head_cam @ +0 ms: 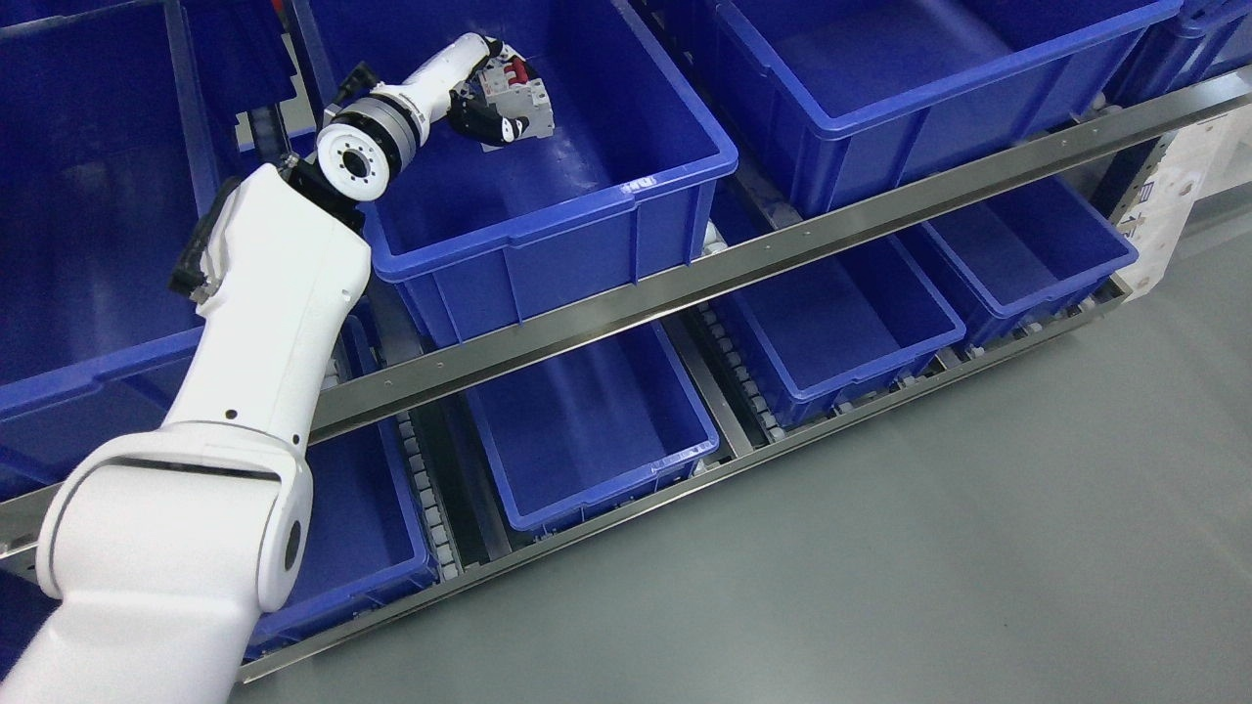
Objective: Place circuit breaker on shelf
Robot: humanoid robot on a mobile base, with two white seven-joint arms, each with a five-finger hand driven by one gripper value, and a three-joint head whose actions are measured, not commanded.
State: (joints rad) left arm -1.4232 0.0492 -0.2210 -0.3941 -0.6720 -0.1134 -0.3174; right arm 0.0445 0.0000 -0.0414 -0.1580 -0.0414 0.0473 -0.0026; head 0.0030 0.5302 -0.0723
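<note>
My left arm reaches up from the lower left into a blue bin on the upper shelf level. The left hand has its black fingers curled around a white circuit breaker with red switch parts. Hand and breaker are inside the bin, near its back left part. Whether the breaker touches the floor I cannot tell. The right arm does not show.
More blue bins stand on the upper level at the left and right. Several blue bins sit on the lower roller level. A metal rail runs across the shelf front. Grey floor lies at the lower right.
</note>
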